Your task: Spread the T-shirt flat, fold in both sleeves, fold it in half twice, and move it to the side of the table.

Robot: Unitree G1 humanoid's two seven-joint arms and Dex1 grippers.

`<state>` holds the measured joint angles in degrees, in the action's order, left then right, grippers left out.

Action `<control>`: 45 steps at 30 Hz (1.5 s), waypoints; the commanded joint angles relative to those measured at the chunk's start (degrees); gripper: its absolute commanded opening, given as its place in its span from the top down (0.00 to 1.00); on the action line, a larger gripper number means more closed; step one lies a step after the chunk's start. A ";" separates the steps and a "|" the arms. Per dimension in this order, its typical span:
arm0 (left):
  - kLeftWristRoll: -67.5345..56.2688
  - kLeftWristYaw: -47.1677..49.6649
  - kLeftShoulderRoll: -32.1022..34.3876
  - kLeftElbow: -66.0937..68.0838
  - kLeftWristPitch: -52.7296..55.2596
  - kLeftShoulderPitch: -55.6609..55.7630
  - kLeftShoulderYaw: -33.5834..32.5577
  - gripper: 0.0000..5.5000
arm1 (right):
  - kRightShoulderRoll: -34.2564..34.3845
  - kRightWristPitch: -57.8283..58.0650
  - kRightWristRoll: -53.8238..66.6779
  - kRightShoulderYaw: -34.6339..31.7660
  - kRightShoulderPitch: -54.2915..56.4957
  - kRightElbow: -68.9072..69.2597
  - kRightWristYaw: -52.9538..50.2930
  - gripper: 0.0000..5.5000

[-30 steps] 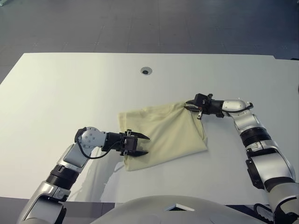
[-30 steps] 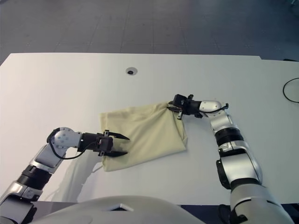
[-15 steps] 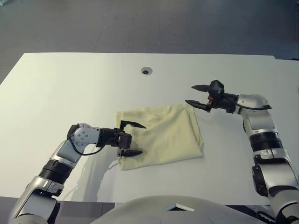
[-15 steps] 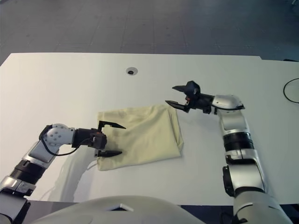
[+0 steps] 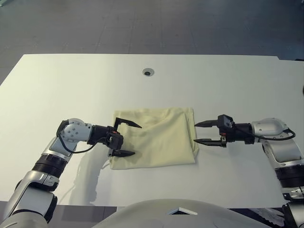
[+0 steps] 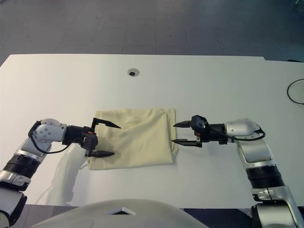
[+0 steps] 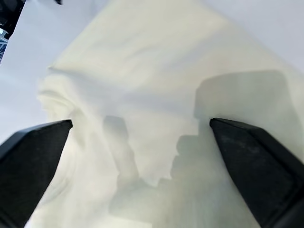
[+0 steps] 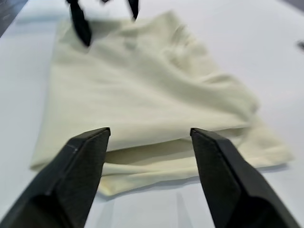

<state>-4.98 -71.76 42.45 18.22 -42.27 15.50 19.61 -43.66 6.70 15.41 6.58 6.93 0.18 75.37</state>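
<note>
Noting the layout from the left: the white worktop (image 5: 57,85) is bare from its left edge up to the left arm, so we log wide open room on that side.

The left hand (image 5: 137,139) sits at the left edge of the T-shirt (image 5: 161,140). Its two fingers are spread wide, one over the far-left part of the cloth and one by the near-left corner, and they pinch nothing. From the left wrist view we see fabric and finger shadows between the fingers, but we cannot tell whether the tips touch the cloth.

The T-shirt is pale yellow and folded to a rough rectangle. It lies near the middle of the worktop, closer to the near edge than the far one. Its left edge is rumpled; its right edge shows stacked layers in the right wrist view.

A small round hole (image 5: 148,72) sits in the worktop beyond the shirt, well apart from it.

The right hand (image 5: 195,133) is just beside the shirt's right edge with its fingers spread, tips pointing at the cloth, and grips nothing.

Right of that arm the worktop is bare again. A dark cable loop (image 6: 295,90) lies at the far-right edge, well apart from the shirt.
</note>
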 commanded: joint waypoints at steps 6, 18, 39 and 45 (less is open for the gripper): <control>-0.70 0.47 -1.01 -0.73 -0.41 0.13 0.04 0.02 | 1.04 -1.40 -5.83 5.93 -0.40 2.93 -3.65 0.74; 3.37 3.58 0.16 1.96 -3.28 2.27 -1.02 0.02 | -5.61 -10.19 -14.57 8.61 -4.09 2.89 -3.86 0.99; -8.62 3.26 7.76 -21.67 10.13 -6.47 -8.48 0.02 | -9.60 -1.74 -5.74 -0.76 0.03 12.15 -5.22 0.99; -1.05 4.35 8.71 -21.67 8.18 -11.40 -7.43 0.02 | -3.15 -3.06 -9.76 4.26 8.76 2.97 -8.49 0.94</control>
<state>-8.90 -68.13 50.54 -4.12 -33.05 4.73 11.91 -50.45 4.36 8.00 8.07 11.96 7.10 68.58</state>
